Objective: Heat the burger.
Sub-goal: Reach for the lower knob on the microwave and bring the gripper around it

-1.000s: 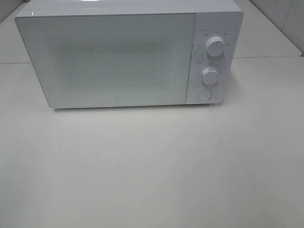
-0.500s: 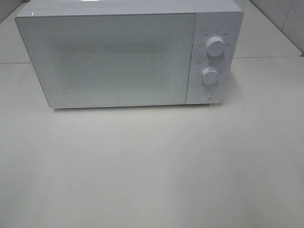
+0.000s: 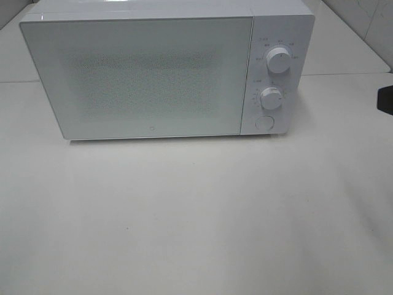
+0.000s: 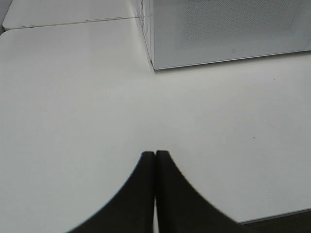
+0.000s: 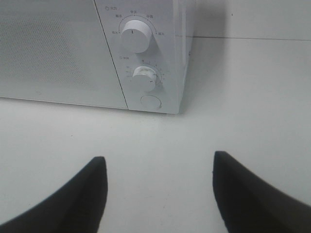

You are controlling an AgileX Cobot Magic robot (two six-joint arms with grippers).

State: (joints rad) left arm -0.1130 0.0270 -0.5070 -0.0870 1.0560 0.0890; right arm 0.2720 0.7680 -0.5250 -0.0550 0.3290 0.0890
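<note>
Flat, even light washed the pale cream worktop (image 3: 196, 215), low contrast all round. A thin soft shadow lay under the boxy white microwave oven (image 3: 153, 74). Up close, the black left hand (image 4: 155, 155) and black right hand (image 5: 159, 158) looked blurred.

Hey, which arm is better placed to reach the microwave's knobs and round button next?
Right, probably. The right gripper is open and faces the upper knob, lower knob and round button. The left gripper is shut, near the microwave's opposite front corner.
</note>
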